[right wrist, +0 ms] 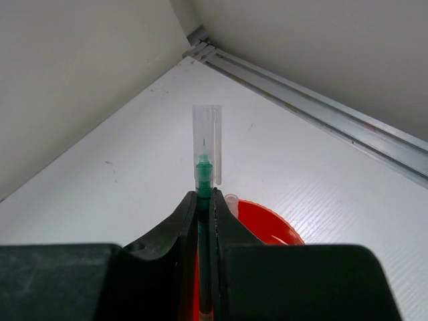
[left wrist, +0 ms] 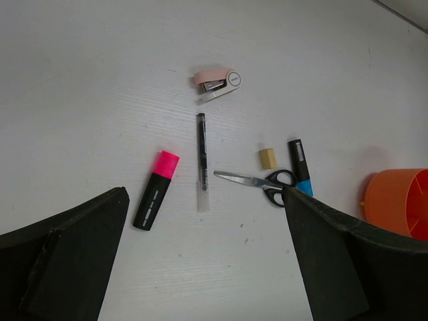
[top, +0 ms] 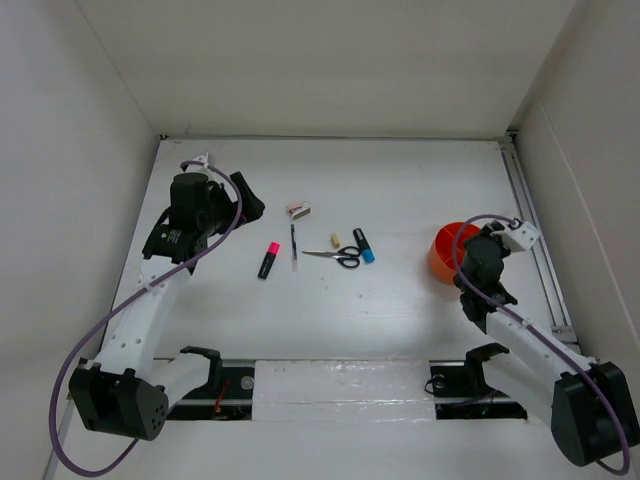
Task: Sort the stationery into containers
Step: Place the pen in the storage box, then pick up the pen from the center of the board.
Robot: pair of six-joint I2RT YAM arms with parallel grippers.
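Stationery lies in a loose row across the middle of the bench, and we read it from the top view. At the 9 o'clock end sits the black marker with pink cap. Just at 3 o'clock from it lies a thin dark pen, running roughly from 12 to 6. At 12 o'clock from that pen, a little apart, rests a small pink stapler. Further toward 3 o'clock we find a small tan eraser, the black-handled scissors with blades pointing to 9 o'clock, and the black marker with blue cap. Its blue end lies just beside the scissor handles. Well apart at 3 o'clock stands the orange cup, near the rail along the bench's right side; an inner divider shows in the left wrist view. Our left gripper hangs at 10 o'clock from the row, and its fingers are spread wide with nothing between them. Our right gripper is over the cup, pinched narrow around a green pen whose clear cap sticks out past the fingertips. In the right wrist view we see the cup's orange rim directly beyond the fingers.
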